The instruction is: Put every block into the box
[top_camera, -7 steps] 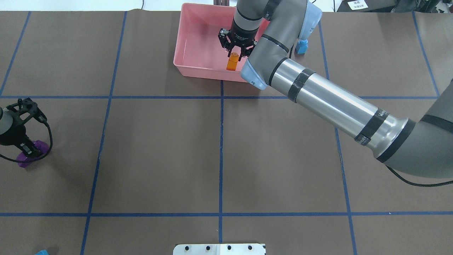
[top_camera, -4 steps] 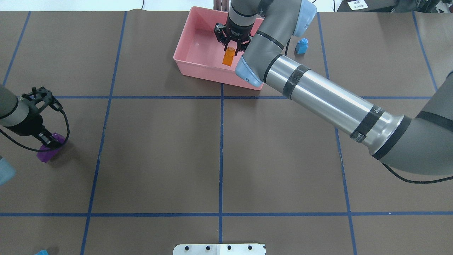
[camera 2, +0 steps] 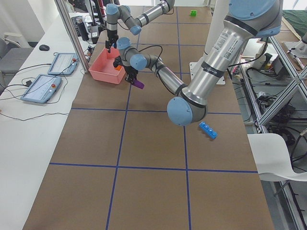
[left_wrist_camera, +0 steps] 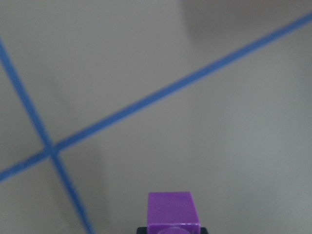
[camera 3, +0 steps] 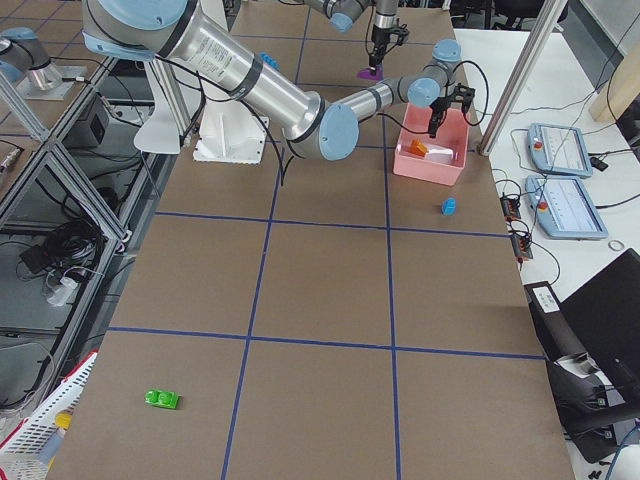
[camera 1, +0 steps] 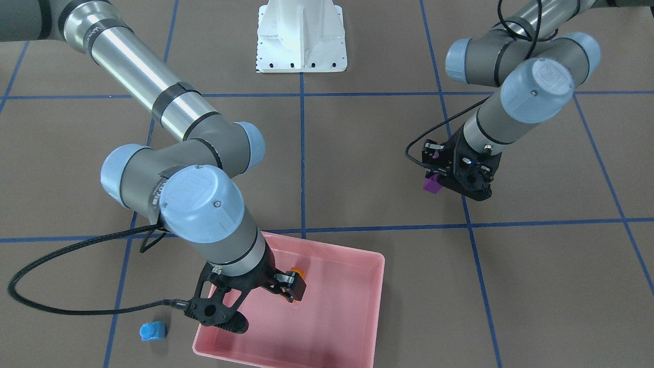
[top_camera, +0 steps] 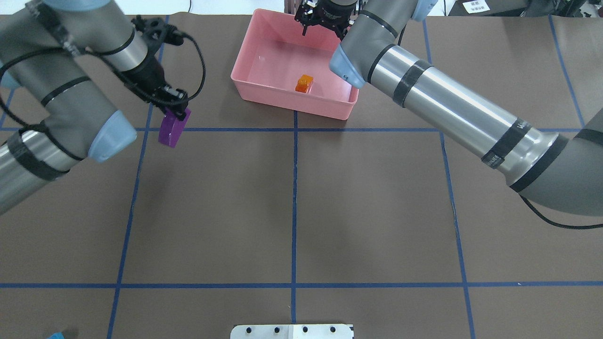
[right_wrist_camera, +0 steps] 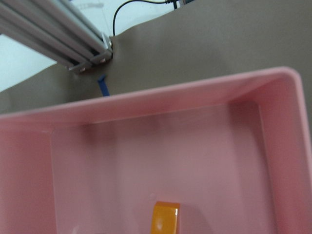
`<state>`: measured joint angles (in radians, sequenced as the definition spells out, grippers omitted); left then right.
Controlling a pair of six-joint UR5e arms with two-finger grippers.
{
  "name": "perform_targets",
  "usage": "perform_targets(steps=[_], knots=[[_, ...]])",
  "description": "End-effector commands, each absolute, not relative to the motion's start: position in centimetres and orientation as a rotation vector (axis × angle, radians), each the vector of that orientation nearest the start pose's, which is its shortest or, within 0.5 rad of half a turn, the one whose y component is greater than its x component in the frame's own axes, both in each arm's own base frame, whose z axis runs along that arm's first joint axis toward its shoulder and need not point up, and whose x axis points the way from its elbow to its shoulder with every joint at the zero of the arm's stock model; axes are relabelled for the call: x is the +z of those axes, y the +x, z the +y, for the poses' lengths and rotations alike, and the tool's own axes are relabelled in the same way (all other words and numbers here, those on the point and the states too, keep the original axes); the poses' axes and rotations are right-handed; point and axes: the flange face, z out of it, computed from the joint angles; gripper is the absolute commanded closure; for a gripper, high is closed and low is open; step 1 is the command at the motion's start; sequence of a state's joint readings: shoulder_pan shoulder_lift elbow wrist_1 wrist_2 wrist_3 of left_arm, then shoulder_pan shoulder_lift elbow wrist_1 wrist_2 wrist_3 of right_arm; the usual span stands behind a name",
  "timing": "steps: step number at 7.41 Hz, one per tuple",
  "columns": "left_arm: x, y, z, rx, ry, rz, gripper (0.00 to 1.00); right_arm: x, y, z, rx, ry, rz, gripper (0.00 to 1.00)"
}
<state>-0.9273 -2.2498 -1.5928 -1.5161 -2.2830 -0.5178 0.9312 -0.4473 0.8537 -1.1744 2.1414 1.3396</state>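
Observation:
The pink box [top_camera: 239,70] stands at the table's far middle. The orange block [top_camera: 304,84] lies loose in it, near its near wall, and shows in the right wrist view [right_wrist_camera: 165,217]. My right gripper [top_camera: 325,21] is open and empty, raised over the box's far rim. My left gripper [top_camera: 176,110] is shut on the purple block [top_camera: 169,129] and holds it above the table, left of the box. The purple block also shows in the left wrist view [left_wrist_camera: 173,212]. The small blue block [camera 1: 152,332] sits on the table beside the box.
The long blue block [camera 2: 208,130] lies near the table's front left. The green block [camera 3: 162,399] lies far off at the front right. The white robot base [top_camera: 292,331] is at the front middle edge. Blue tape lines grid the brown table.
My right gripper let go of the orange block, which now lies in the box, and rose toward the far rim. My left gripper carried the purple block from the left edge toward the box.

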Motion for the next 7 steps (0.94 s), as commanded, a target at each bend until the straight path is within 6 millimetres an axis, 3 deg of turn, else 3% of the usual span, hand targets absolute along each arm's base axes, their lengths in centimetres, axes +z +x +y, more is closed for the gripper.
perform_targets(steps=[1,2,3,4,5,6,7], knots=[[14.9,39.1,-66.4,0.195,0.140,0.969,1.00,25.9,-36.5,-76.9,0.418,-0.048,-0.960,0.00],[14.5,41.5,-69.6,0.099,0.145,1.017,1.00,32.2,-33.6,-77.0,0.397,-0.035,-0.910,0.00],[15.9,43.1,-72.2,0.033,0.213,1.054,1.00,36.4,-32.5,-77.2,0.429,-0.005,-0.836,0.00],[14.7,44.9,-74.1,-0.031,0.293,1.018,1.00,38.5,-33.3,-77.2,0.466,0.043,-0.755,0.00],[12.9,45.2,-74.9,-0.050,0.320,1.006,0.95,39.6,-34.2,-77.1,0.494,0.056,-0.714,0.00],[12.2,46.4,-74.9,-0.073,0.402,0.973,0.26,40.3,-36.3,-76.6,0.536,0.069,-0.734,0.00],[12.1,49.8,-74.0,-0.092,0.477,0.943,0.00,42.3,-41.5,-74.7,0.611,0.138,-0.741,0.00]])
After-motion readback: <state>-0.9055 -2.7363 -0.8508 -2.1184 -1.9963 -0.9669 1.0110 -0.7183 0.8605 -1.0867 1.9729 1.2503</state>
